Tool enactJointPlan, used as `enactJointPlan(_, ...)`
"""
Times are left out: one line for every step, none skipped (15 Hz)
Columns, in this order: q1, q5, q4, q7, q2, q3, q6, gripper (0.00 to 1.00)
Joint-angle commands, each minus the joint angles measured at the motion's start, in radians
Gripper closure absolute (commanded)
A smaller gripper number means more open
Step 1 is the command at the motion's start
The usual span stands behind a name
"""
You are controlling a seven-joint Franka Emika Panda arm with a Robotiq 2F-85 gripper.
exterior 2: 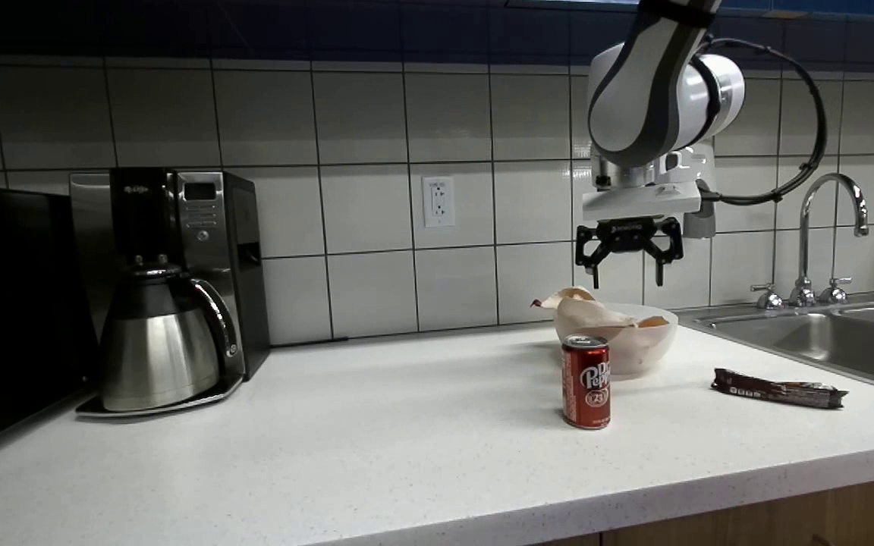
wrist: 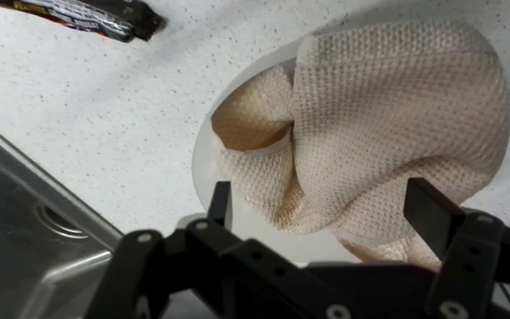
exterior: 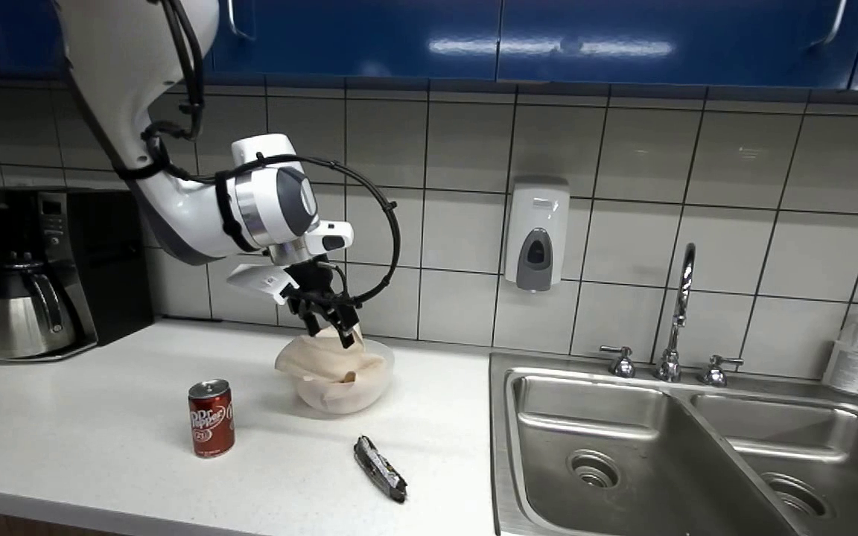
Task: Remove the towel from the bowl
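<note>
A beige woven towel (exterior: 328,359) lies crumpled in a translucent white bowl (exterior: 339,400) on the counter. Part of the towel hangs over the bowl's rim. In an exterior view the towel (exterior 2: 592,313) rises above the bowl (exterior 2: 646,353). My gripper (exterior: 331,333) is open above the bowl, pointing down. In an exterior view its fingertips (exterior 2: 627,279) are apart from the towel, with a gap below them. In the wrist view the open fingers (wrist: 319,190) straddle the bowl's near part, with the towel (wrist: 370,110) beyond and between them. Nothing is held.
A red soda can (exterior: 211,419) and a dark wrapped bar (exterior: 380,468) are on the counter near the bowl. A steel double sink (exterior: 503,447) with a faucet (exterior: 678,320) is to one side. A coffee maker (exterior 2: 243,265) stands at the other side. A tiled wall is close behind.
</note>
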Motion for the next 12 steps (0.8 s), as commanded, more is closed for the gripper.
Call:
enactJointPlan(0.064, 0.01, 0.06, 0.067, 0.076, -0.068, 0.054, 0.0)
enactJointPlan(0.082, 0.004, 0.07, 0.099, 0.089, -0.09, 0.067, 0.0)
enactJointPlan(0.1, 0.005, 0.082, 0.133, 0.103, -0.109, 0.076, 0.0)
enactJointPlan(0.119, -0.002, 0.091, 0.166, 0.114, -0.131, 0.087, 0.0)
enactJointPlan(0.139, -0.011, 0.099, 0.206, 0.126, -0.153, 0.093, 0.0)
enactJointPlan(0.158, -0.016, 0.105, 0.237, 0.134, -0.172, 0.097, 0.0)
enactJointPlan(0.179, -0.027, 0.109, 0.276, 0.144, -0.195, 0.101, 0.0)
enactJointPlan(0.194, -0.027, 0.112, 0.304, 0.153, -0.21, 0.1, 0.0)
enactJointPlan(0.21, -0.028, 0.112, 0.336, 0.161, -0.226, 0.101, 0.0)
enactJointPlan(0.22, -0.018, 0.115, 0.357, 0.169, -0.234, 0.097, 0.0)
enactJointPlan(0.234, -0.015, 0.117, 0.388, 0.178, -0.245, 0.096, 0.0)
enactJointPlan(0.246, -0.013, 0.119, 0.42, 0.186, -0.253, 0.098, 0.0)
